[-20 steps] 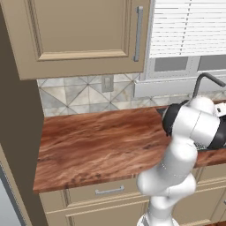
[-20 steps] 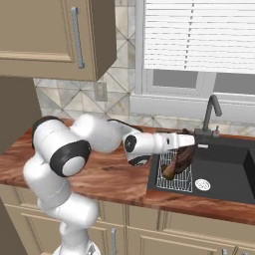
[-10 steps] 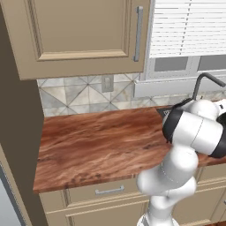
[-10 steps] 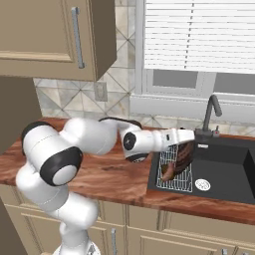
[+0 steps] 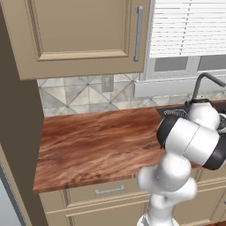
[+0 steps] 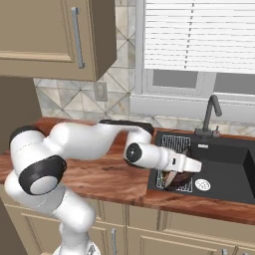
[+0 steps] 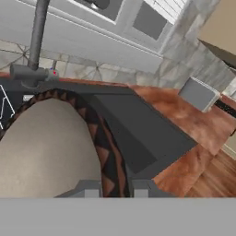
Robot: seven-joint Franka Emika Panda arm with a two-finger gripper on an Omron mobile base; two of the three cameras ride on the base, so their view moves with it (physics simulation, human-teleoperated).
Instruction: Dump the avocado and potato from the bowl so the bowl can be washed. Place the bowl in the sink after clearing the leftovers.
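Bowl [image 6: 178,178] in the grip of the end effector [image 6: 171,178], tipped steeply on edge over the black sink [image 6: 226,167], its brown mottled outside showing above the white wire rack [image 6: 174,144] that lies in the basin's left half. From the hand camera, the bowl's [image 7: 50,147] cream inside fills the lower left, and its dark patterned rim runs straight down between the two grey fingertips [image 7: 87,189], which sit close on either side of it, one inside the bowl and one outside, clamped on the rim. The white arm reaches across the wooden worktop [image 6: 107,177] from the left, its forearm nearly level, its wrist over the sink's near left corner. A round silver drain [image 6: 202,185] shows on the basin floor just right of the bowl. The dark gooseneck faucet [image 6: 211,115] stands at the back edge of the sink, below the window blinds [image 6: 199,35]. Seen from the left base camera, the arm's bulky elbow covers the sink area, and the long stretch of worktop [image 5: 97,141] runs leftward under a beige wall cabinet [image 5: 79,35]. Whether any food remains inside the bowl cannot be made out.
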